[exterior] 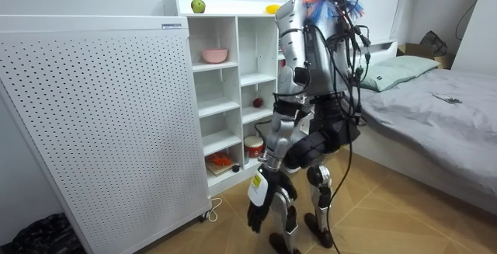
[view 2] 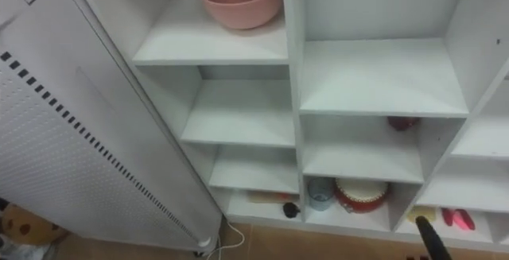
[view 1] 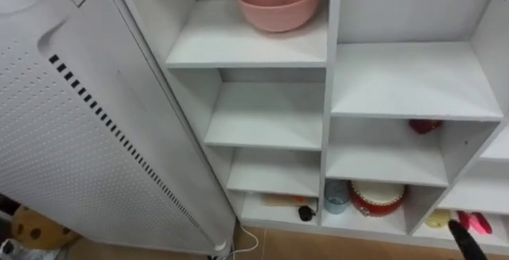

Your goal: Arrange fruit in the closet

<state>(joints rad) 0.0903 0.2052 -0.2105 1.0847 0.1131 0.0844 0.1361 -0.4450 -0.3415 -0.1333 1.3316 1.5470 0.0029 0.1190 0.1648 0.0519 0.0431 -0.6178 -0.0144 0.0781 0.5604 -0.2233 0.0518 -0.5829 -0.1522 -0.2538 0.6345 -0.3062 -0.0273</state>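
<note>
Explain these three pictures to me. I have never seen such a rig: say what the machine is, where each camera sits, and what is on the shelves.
The machine is a two-legged humanoid robot, standing before a white shelf unit. The room view comes from a camera standing off in the room. The two eye views come from a stereo camera on its head, looking down into the shelves: one scene, twice. On the shelves: a pink bowl high up, a red fruit lower in the next column, a blue cup beside a red toy drum at the bottom. A green apple sits on top. The left hand hangs open and empty at its side. A bit of the right hand shows at the lower right; whether it holds anything cannot be told.
</note>
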